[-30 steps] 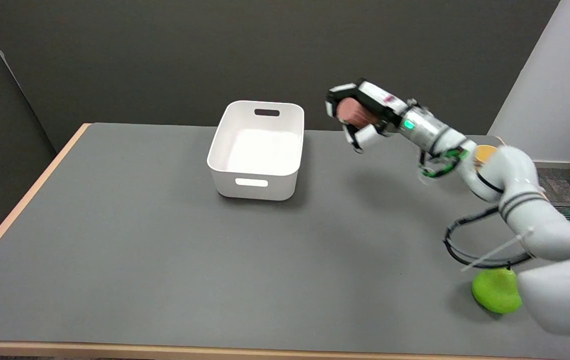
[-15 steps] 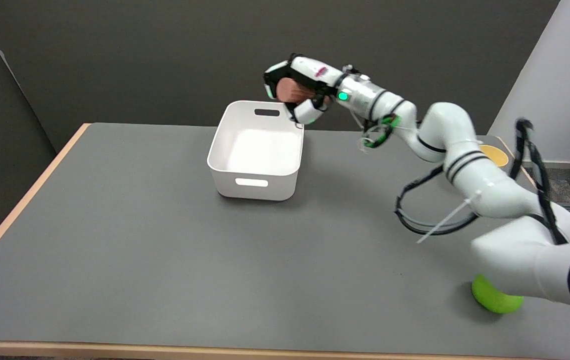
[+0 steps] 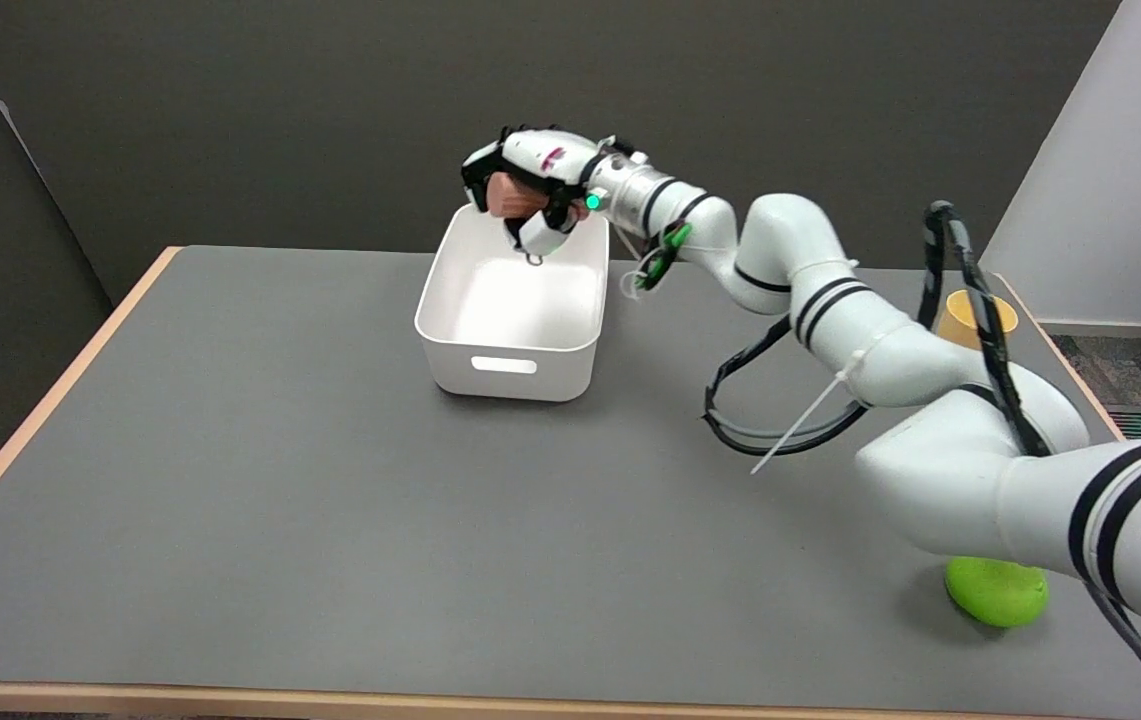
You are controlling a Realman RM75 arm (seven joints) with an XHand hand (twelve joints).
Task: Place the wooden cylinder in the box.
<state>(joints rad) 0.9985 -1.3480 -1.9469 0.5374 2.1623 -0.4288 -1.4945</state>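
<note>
My right hand (image 3: 527,193) hangs in the air over the far end of the white box (image 3: 450,290), fingers wrapped around the reddish wooden cylinder (image 3: 510,194). The cylinder lies roughly sideways in the grip, its round end facing left, well above the box's floor. The box is open-topped with slot handles, standing on the grey table toward the back middle; its inside shows nothing in it. The white arm stretches from the lower right across the table to the box.
A lime-green rounded object (image 3: 996,592) sits on the table near the front right, partly under my arm. A yellow cup (image 3: 965,314) stands at the table's right edge behind the arm. Black cables loop beneath the forearm. The grey table (image 3: 230,480) has a wooden rim.
My right hand has carried the cylinder leftward, from right of the box to above its far end. The arm has stretched out across the table. The box has not moved.
</note>
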